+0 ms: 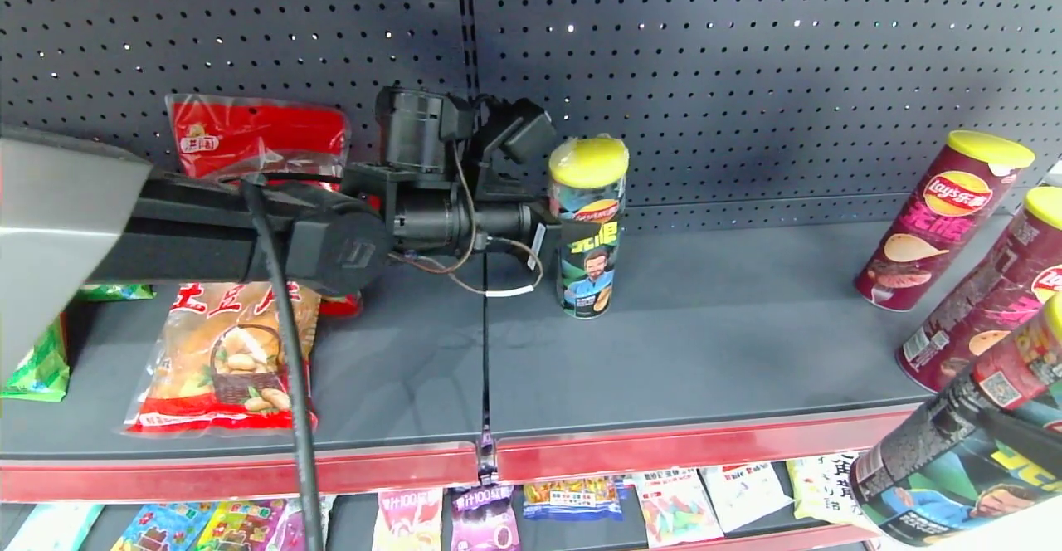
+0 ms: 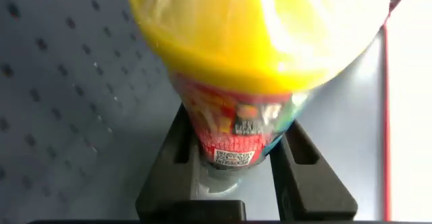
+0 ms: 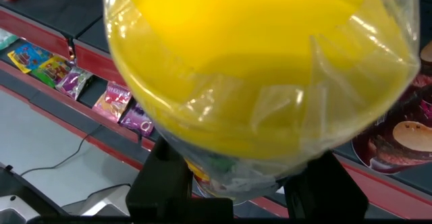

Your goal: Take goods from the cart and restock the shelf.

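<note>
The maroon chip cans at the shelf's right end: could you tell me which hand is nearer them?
Right. The right hand, holding a tilted can, is in front of the maroon chip cans; the left hand grips an upright can to their left.

Peanut bag (image 1: 207,368) lying flat; red bag (image 1: 249,132) upright behind; green packet (image 1: 37,368) beside; candy packets (image 1: 572,497) below.

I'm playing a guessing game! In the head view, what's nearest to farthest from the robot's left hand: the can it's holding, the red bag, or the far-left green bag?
1. The held can: gripped in the left hand, mid-shelf.
2. The red bag: left of it, against the back wall.
3. The green bag: far left, at the picture's edge.
</note>
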You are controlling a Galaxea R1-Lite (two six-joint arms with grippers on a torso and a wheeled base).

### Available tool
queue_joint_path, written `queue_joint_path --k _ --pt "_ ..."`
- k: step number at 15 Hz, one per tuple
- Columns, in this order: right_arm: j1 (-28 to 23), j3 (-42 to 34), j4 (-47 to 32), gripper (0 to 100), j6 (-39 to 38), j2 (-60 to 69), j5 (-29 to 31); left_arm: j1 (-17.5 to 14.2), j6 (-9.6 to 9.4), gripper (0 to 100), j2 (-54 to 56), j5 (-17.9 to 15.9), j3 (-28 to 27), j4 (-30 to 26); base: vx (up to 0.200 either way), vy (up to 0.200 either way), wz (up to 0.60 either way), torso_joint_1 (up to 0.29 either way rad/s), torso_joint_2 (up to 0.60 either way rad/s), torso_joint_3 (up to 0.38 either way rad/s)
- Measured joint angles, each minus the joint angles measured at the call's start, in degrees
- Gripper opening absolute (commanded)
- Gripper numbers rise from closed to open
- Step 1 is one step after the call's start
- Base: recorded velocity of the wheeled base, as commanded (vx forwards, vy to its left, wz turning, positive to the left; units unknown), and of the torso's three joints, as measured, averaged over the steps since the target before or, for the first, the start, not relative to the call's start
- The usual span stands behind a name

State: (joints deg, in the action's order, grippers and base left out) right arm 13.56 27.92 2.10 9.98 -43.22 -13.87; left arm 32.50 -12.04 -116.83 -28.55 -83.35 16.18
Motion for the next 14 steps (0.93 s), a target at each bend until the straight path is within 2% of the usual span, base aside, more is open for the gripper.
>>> queue_joint_path --k 3,6,9,14 --pt "0.20 0.77 0.04 0 0.02 -1.13 -0.24 -0.10 0.45 0 6.69 -0.95 8.96 -0.33 0.000 0.000 0.00 0.000 0.00 0.000" --pt "0.46 0.96 0.11 0 -0.02 -1.95 -0.22 0.10 0.23 0 11.92 -1.15 14.77 -0.55 0.000 0.000 0.00 0.000 0.00 0.000" --pt "0.85 0.72 0.09 0 -0.09 -2.18 -0.18 0.46 0.11 0 14.02 -1.28 15.87 0.87 0.000 0.000 0.00 0.000 0.00 0.000" --pt "0.91 0.74 0.09 0 -0.09 -2.23 -0.16 1.71 -0.07 0 15.35 -3.83 17.81 1.63 0.000 0.000 0.00 0.000 0.00 0.000"
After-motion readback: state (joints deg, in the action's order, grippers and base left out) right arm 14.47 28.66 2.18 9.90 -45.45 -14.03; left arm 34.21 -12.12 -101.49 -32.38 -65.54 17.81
